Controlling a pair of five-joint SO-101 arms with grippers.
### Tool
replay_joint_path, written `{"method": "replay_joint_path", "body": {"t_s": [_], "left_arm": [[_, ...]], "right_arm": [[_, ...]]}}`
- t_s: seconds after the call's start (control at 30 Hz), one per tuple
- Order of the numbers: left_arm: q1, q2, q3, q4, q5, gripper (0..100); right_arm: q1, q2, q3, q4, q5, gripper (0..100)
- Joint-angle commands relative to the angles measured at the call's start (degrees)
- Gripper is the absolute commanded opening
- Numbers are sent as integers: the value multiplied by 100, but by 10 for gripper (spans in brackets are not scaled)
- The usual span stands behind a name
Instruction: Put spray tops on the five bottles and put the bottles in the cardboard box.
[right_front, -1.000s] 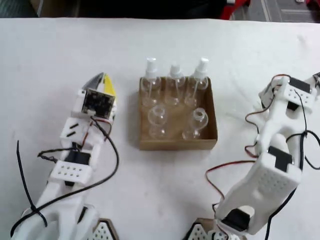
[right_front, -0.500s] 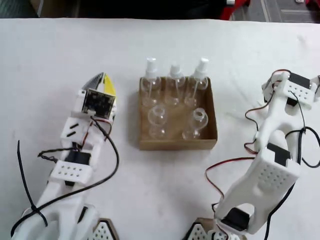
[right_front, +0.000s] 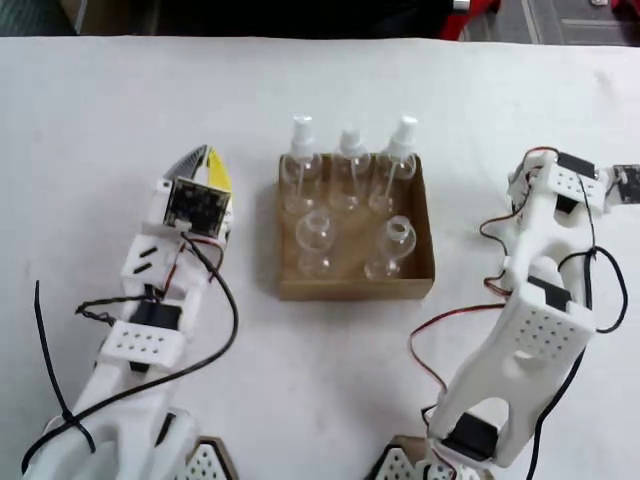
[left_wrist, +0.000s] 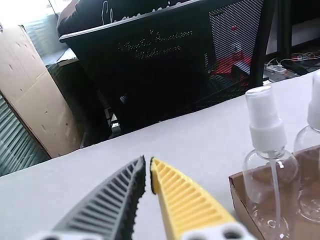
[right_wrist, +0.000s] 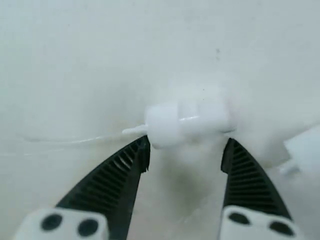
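The cardboard box (right_front: 425, 265) sits mid-table with five clear bottles standing in it. The three back bottles (right_front: 350, 165) wear white spray tops; the two front bottles (right_front: 318, 240) have bare necks. A white spray top (right_wrist: 187, 120) lies on the table, its thin tube (right_wrist: 75, 140) trailing off. My right gripper (right_wrist: 187, 145) stands open just over it, one black finger on each side. My right arm's wrist (right_front: 560, 190) is right of the box. My left gripper (left_wrist: 148, 167) is shut on nothing, left of the box, near a capped bottle (left_wrist: 267, 150).
Another white piece (right_wrist: 302, 150) lies close to the right gripper's finger. The left arm (right_front: 150, 300) stretches along the table's left side. Red and black cables (right_front: 450, 335) loop beside the right arm. White cloth covers the table.
My right arm's wrist has shifted a little to the left, toward the box. The left arm, the box and the bottles have stayed put.
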Motion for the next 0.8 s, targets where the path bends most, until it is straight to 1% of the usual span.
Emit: {"method": "replay_joint_path", "body": {"t_s": [0.0,0.2,0.47,0.77], "left_arm": [[66,-22,-62,-141,-62,24],[66,-22,-62,-141,-62,24],[66,-22,-62,-141,-62,24],[66,-22,-62,-141,-62,24]], "right_arm": [[163,-84,-185,-136,-18,211],[251,-119,-193,-136,-9,211],[400,-637,-281,163,0,211],[479,-435,-299,110,-35,211]]}}
